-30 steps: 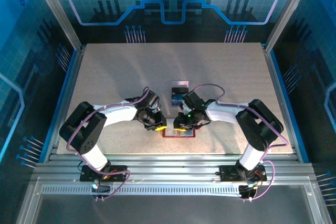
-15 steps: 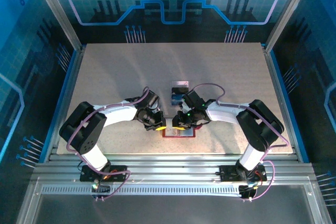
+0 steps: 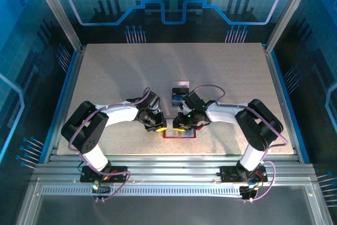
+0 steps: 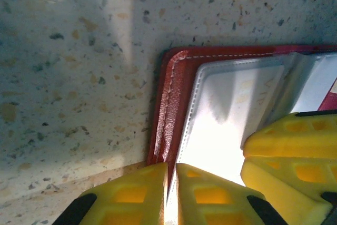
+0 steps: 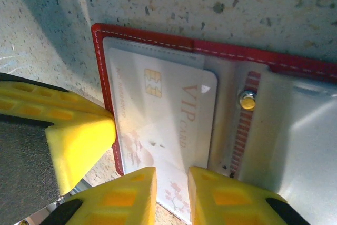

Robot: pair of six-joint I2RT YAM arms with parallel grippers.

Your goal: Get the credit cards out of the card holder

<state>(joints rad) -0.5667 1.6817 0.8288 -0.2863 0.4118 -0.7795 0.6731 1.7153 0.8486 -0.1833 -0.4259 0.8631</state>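
Row of cards just beyond card holder (image 3: 179, 135)

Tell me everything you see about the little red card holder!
The card holder lies open and flat on the speckled table. Red leather-look cover, pale stitching, clear pockets, a metal snap. A pinkish VIP card sits in one pocket. The left gripper is closing on a pocket's edge; the right gripper is at the card's end.
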